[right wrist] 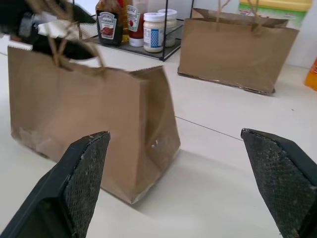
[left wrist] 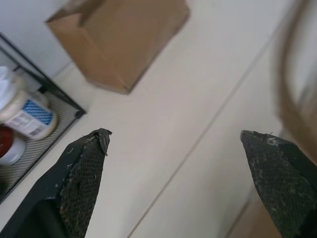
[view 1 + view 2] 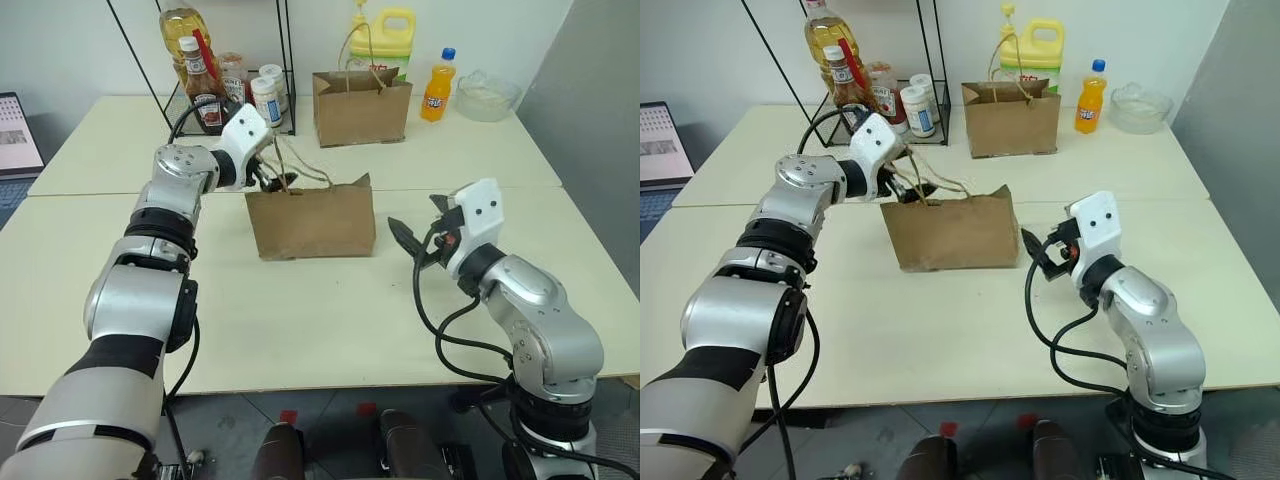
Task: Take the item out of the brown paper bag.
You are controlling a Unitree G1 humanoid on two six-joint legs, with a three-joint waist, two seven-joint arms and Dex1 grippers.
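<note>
At the far left of the cream counter [image 3: 300, 330] a laptop screen [image 3: 18, 135] leans at the edge, and behind it a black wire rack [image 3: 235, 100] holds an oil bottle [image 3: 185, 30], a ketchup bottle [image 3: 205, 90] and two white jars [image 3: 268, 95]. The left gripper [image 3: 272, 178] reaches over the top edge of the brown paper bag [image 3: 312, 225], among its loose twine handles [image 3: 300, 165]; its fingers [image 2: 81, 178] are spread wide and hold nothing. The bag stands upright at the middle of the counter, creased, its mouth facing up. The cola bottle cannot be seen from any angle here; whether it sits inside cannot be told. Behind it, well apart, a neater second bag [image 3: 360, 108] stands before a yellow jug [image 3: 385, 35], with an orange soda bottle [image 3: 438, 88] and a clear bowl [image 3: 487, 95] to its right. The right gripper [image 3: 408, 240] hovers just right of the creased bag, pointing towards it, fingers [image 1: 81, 178] wide apart and empty.
</note>
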